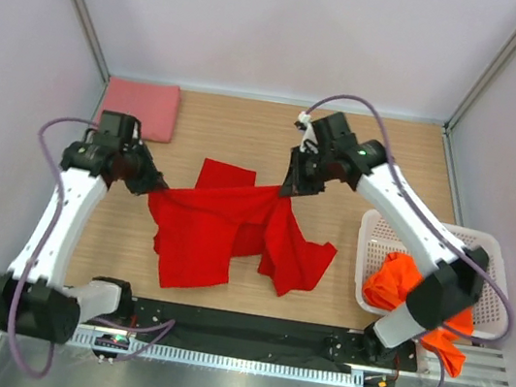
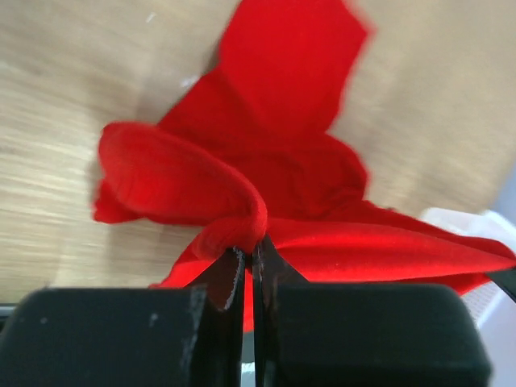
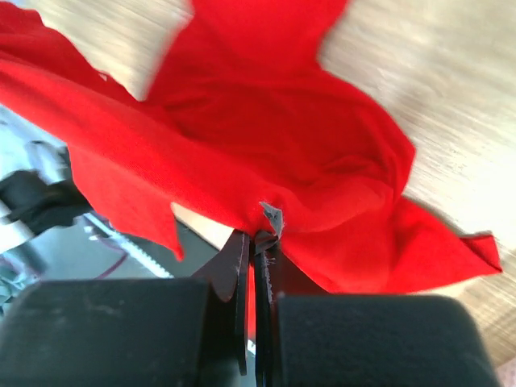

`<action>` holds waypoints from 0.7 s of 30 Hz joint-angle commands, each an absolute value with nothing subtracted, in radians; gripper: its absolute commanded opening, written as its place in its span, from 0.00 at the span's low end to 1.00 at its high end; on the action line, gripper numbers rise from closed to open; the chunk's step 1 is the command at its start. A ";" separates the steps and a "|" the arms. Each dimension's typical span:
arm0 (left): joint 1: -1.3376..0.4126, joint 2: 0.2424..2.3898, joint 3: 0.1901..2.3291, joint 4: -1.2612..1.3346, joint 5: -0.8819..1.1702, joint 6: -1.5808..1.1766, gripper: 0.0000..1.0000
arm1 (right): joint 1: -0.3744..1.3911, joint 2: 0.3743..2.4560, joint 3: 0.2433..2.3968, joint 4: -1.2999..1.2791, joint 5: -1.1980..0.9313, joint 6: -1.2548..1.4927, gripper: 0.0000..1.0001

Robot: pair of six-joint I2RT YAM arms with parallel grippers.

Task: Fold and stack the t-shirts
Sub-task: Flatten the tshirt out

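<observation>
Red t-shirt (image 1: 204, 234) stretches above the table (image 1: 396, 131), its edges pinched by left hand (image 1: 150, 186) and right hand (image 1: 288, 188).

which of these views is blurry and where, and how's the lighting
Top external: sharp except for both moving arms, which are blurred, and evenly lit, only soft shadows on the table around the red t-shirt. Left wrist: wood grain smeared into streaks, cloth edges soft, the left gripper dark and close. Right wrist: same smear on wood and cloth edges; the right gripper is a dark, underlit block.
</observation>
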State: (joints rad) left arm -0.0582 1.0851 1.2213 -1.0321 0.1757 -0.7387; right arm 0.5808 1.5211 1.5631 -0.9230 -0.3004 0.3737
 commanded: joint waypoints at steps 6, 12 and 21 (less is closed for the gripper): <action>-0.049 1.452 1.173 -0.877 0.184 -0.693 0.04 | 0.574 1.874 1.655 -0.874 -0.206 0.331 0.02; -0.049 1.539 1.350 -0.965 0.106 -0.669 0.56 | 0.572 2.025 1.834 -1.047 -0.013 0.285 0.35; -0.063 1.159 0.935 -0.994 0.231 -0.779 0.67 | 0.595 1.677 1.492 -1.036 0.054 0.305 0.50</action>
State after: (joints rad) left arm -0.0540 1.2579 1.0737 -0.9432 0.1558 -0.7181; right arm 0.5785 1.8618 1.6020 -1.0187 0.0433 0.2920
